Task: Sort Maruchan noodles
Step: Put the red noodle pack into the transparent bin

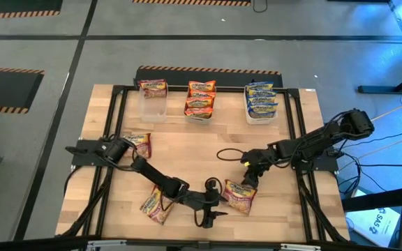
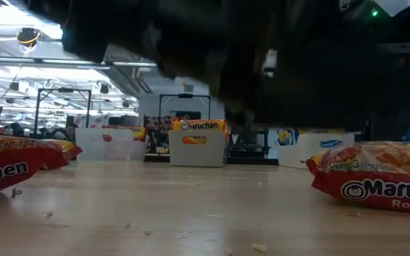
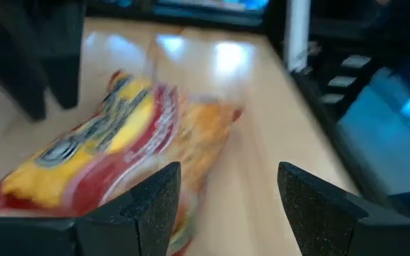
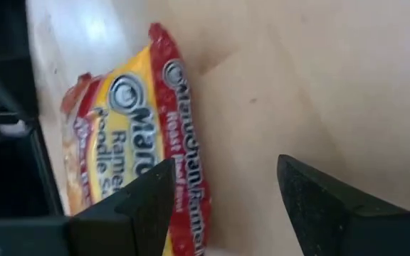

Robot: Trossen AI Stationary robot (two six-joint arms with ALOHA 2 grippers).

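Three red Maruchan noodle packets lie flat on the wooden table: one at the left (image 1: 139, 144), one near the front edge (image 1: 155, 204), one front centre (image 1: 239, 196). My left gripper (image 1: 217, 209) stands open just left of the front-centre packet (image 3: 112, 142), which lies ahead of its fingers. My right gripper (image 1: 250, 176) hovers open over the same packet's far end (image 4: 141, 142), pointing steeply down. At the far edge, three clear tubs hold a red packet (image 1: 153, 88), orange packets (image 1: 201, 97) and blue packets (image 1: 260, 97).
The tubs stand in a row along the far edge: left (image 1: 153, 108), middle (image 1: 199, 115), right (image 1: 260, 117). A black cable loop (image 1: 229, 154) sticks out from my right gripper. Black frame rails (image 1: 300, 139) run along the table's sides. Both arms meet over the front centre.
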